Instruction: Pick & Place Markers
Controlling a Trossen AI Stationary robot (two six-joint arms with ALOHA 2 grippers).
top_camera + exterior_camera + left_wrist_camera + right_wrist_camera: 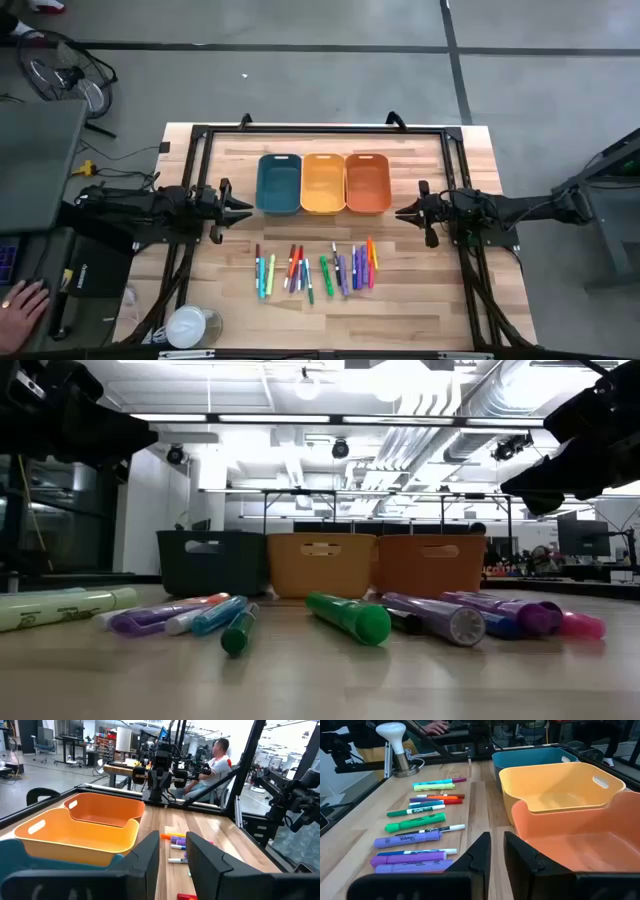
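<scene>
The counter (420, 300) is a pale wood slab with visible plank seams, ringed by a black metal frame (320, 129). It stands on a grey floor in an open workshop with white ducts overhead.

Three smooth, rectangular plastic bins with rounded corners sit touching in a row at its far side: the teal bin (279, 184), the yellow-orange bin (322, 183) and the orange bin (367, 183).

The left gripper (243, 207) hangs beside the teal bin, fingers a little apart and holding nothing. The right gripper (401, 212) waits beside the orange bin, fingers seemingly almost together, also empty.

The markers (318, 270), thin capped sticks in mixed colours, lie loose in a row on the wood, on the near side of the bins.
</scene>
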